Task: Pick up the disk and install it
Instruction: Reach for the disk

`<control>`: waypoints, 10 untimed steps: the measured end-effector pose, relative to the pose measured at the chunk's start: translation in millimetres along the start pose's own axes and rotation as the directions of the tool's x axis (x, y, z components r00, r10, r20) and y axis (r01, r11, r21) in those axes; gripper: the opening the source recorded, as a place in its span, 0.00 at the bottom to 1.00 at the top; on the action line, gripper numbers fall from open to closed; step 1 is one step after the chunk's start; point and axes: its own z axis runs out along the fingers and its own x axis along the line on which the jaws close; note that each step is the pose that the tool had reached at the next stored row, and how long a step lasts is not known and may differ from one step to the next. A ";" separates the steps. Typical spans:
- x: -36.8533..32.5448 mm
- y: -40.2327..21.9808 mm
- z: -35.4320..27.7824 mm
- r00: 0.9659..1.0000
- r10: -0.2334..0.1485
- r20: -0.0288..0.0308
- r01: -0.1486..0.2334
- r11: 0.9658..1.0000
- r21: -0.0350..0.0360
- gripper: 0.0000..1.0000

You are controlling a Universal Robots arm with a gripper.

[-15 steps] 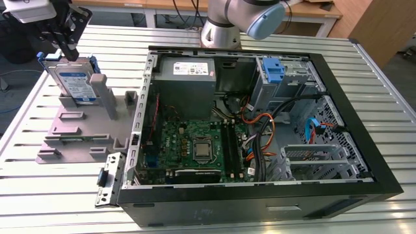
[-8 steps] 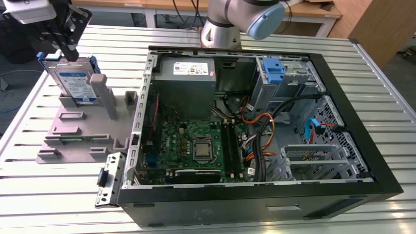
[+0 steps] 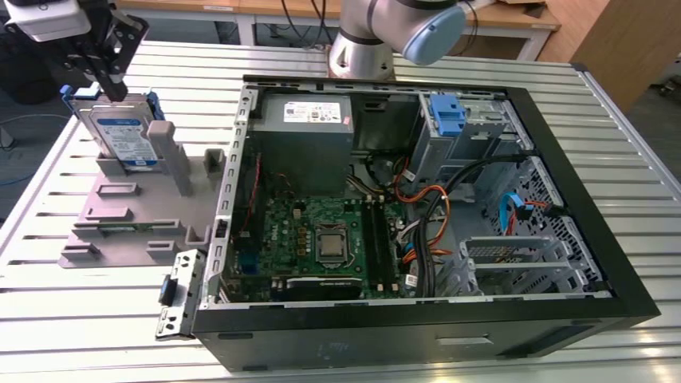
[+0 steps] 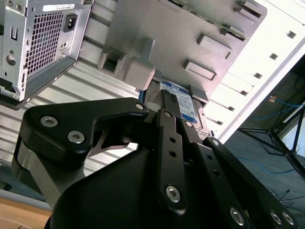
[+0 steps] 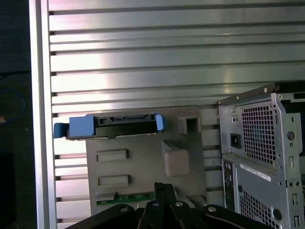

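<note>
We see one arm and one gripper (image 3: 110,84), hanging above the far-left corner of the slatted table (image 3: 85,351) in the exterior view. In both wrist views its fingers (image 5: 157,188) look pressed together with nothing between them. It holds nothing and touches nothing.

The disk (image 3: 126,132) lies straight below the gripper and close to it but apart from it. It stands on edge in a grey holder (image 3: 127,215), at the exterior view's left of the open computer case (image 3: 426,335). Its long axis is upright: the short connector edge points up at the gripper, and the labelled flat face turns toward the near side. In the first wrist view we look down on that top edge (image 5: 112,125), a thin dark strip with a blue bracket end at each side. The strip runs crosswise to the line of the closed fingers, as far as we can judge.

By our count there is one disk, one grey holder and one computer case. There is also one bare blue latch piece (image 3: 451,116) — seated in the bay at the case's far right, well apart from the disk — and one grey metal box (image 3: 303,120) at the case's far side. The disk has not yet been lifted.
</note>
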 end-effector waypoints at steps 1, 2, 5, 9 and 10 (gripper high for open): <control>0.7 0.7 0.6 1.000 0.000 0.000 0.000 1.000 0.000 0.11; 1.4 1.5 1.2 1.000 0.000 0.000 0.000 1.000 0.000 0.11; 3.1 3.6 3.0 1.000 0.000 0.000 0.000 1.000 0.000 0.11; 3.9 4.2 3.8 1.000 0.000 0.000 0.000 1.000 0.000 0.11; 3.9 4.2 3.9 1.000 0.000 0.000 0.000 1.000 0.000 0.11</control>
